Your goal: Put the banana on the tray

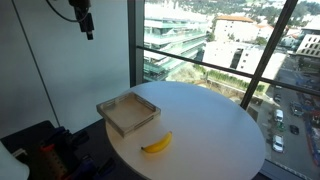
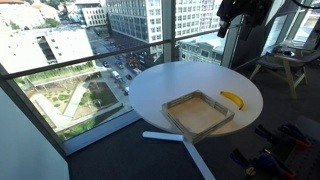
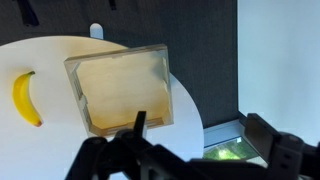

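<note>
The small yellow banana (image 1: 156,144) lies on the round white table (image 1: 215,125), beside the tray and outside it. It also shows in an exterior view (image 2: 232,99) and at the left of the wrist view (image 3: 26,98). The square wooden tray (image 1: 128,113) (image 2: 198,114) (image 3: 120,90) sits near the table's edge and holds nothing. My gripper (image 1: 86,20) (image 2: 245,10) hangs high above the table, away from both. In the wrist view its fingers (image 3: 200,132) are spread wide, open and empty.
Floor-to-ceiling windows with dark frames (image 1: 135,50) stand right behind the table. A wooden chair (image 2: 285,65) stands beyond the table. Dark equipment (image 1: 50,150) sits on the floor by the table's edge. The table's white foot (image 2: 185,140) shows below it.
</note>
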